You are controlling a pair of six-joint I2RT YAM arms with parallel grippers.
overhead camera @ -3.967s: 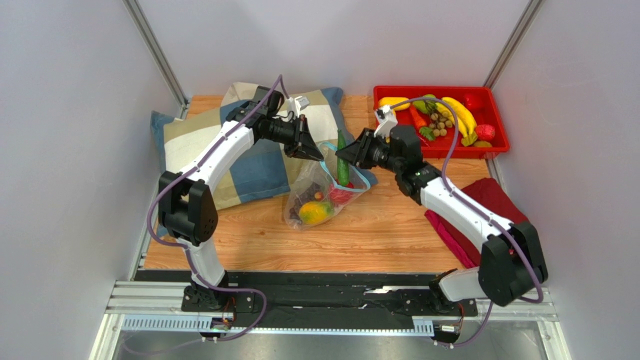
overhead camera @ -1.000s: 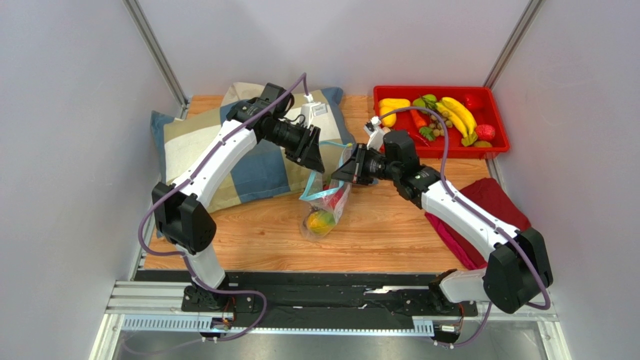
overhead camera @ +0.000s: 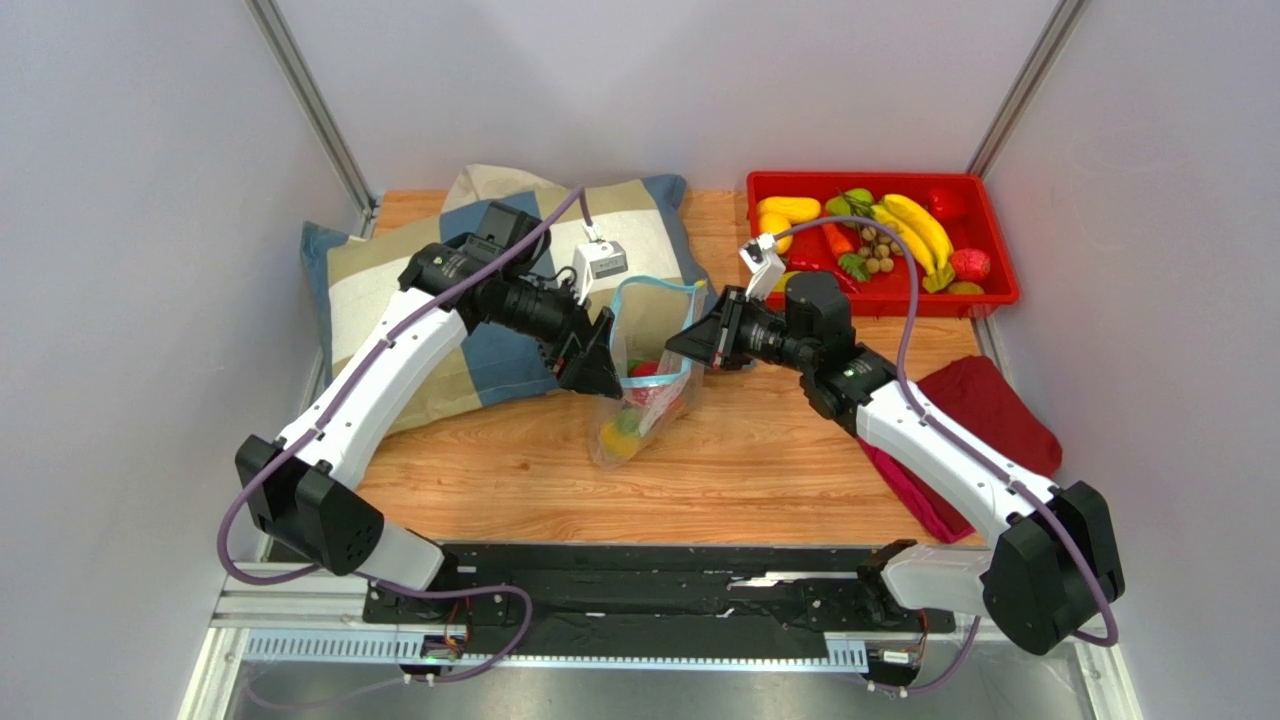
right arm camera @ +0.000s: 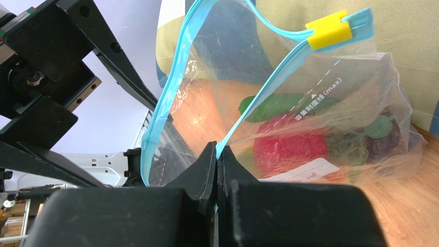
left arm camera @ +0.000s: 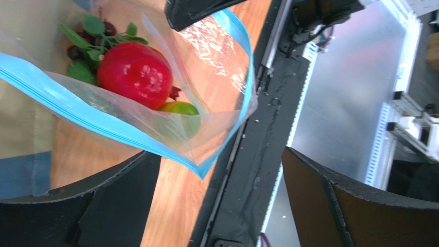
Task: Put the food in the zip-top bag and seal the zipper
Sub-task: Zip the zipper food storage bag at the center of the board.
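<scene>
The clear zip-top bag (overhead camera: 649, 383) hangs over the table with its mouth open. My right gripper (overhead camera: 687, 342) is shut on its light blue zipper (right arm camera: 170, 110) strip, pinched between the fingertips (right arm camera: 208, 159). A yellow slider (right arm camera: 328, 32) sits at the zipper's far end. Food lies inside the bag: a red fruit (left arm camera: 135, 72), a green piece (right arm camera: 278, 105) and dark grapes (left arm camera: 77, 51). My left gripper (overhead camera: 597, 365) stands wide open beside the bag's left side. The bag's blue corner (left arm camera: 206, 167) hangs above the gap between its fingers without being held.
A red bin (overhead camera: 992, 225) at the back right holds bananas (overhead camera: 920, 228) and several other food pieces. A checked pillow (overhead camera: 451, 285) lies at the back left. A dark red cloth (overhead camera: 992, 413) is on the right of the wooden table (overhead camera: 751, 465).
My left gripper has opened wide, let go of the bag's edge and dropped nearer and lower beside the bag. The right gripper keeps its grip, and the bag hangs from it.
</scene>
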